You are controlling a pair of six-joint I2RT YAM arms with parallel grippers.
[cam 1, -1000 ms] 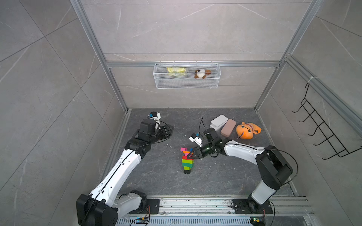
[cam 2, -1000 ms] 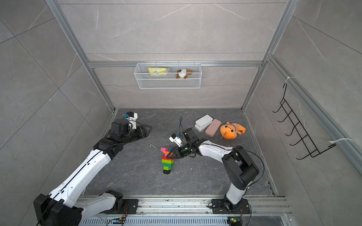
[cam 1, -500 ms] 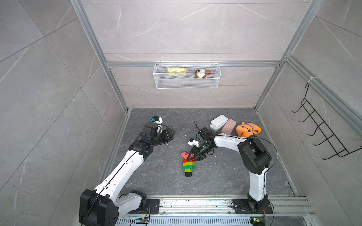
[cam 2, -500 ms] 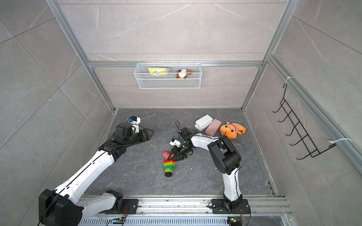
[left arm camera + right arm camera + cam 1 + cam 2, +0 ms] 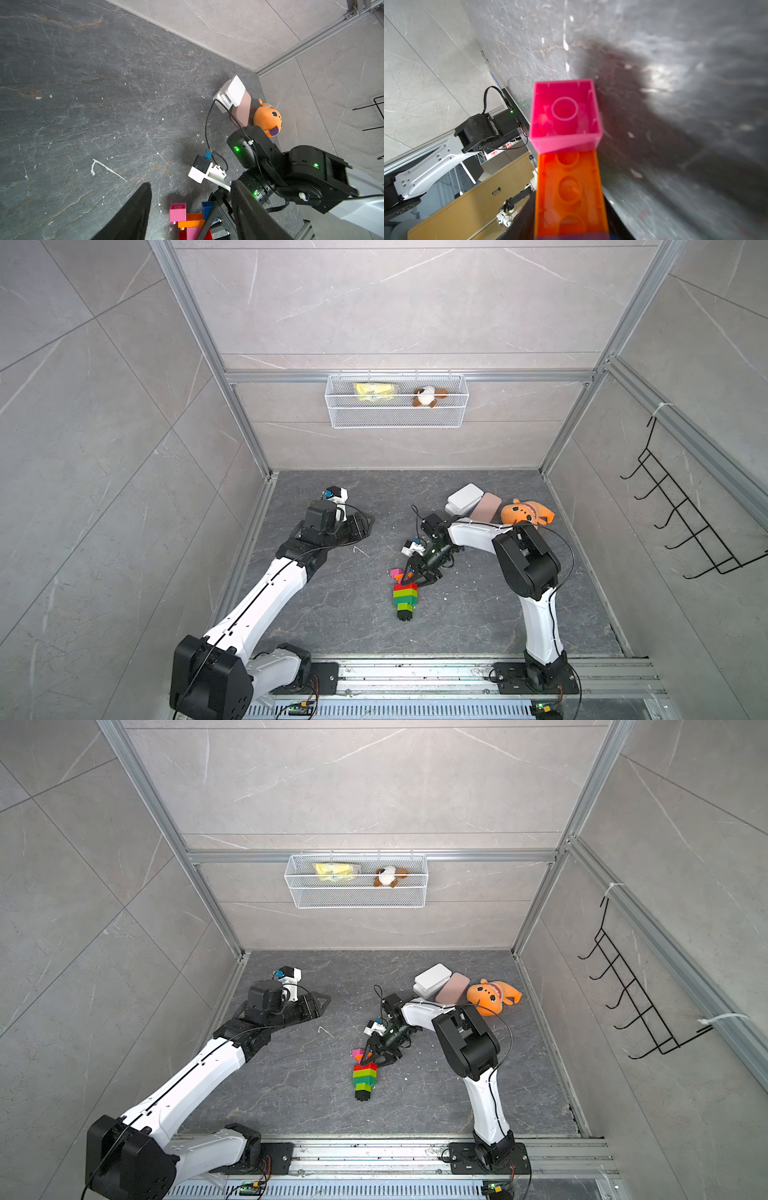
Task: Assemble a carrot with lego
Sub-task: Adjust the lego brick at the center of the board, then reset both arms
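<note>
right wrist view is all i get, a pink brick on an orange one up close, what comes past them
Observer: In both top views the carrot runs on through red, lime and green bands to a black tip, which points toward the front rail.
Operator: and the other arm
Observer: The left tool is well away from the carrot, jaws apart with nothing between them.
Operator: anything else at this wide end
Observer: The left wrist view shows a blue brick there, partly behind the right tool.
</note>
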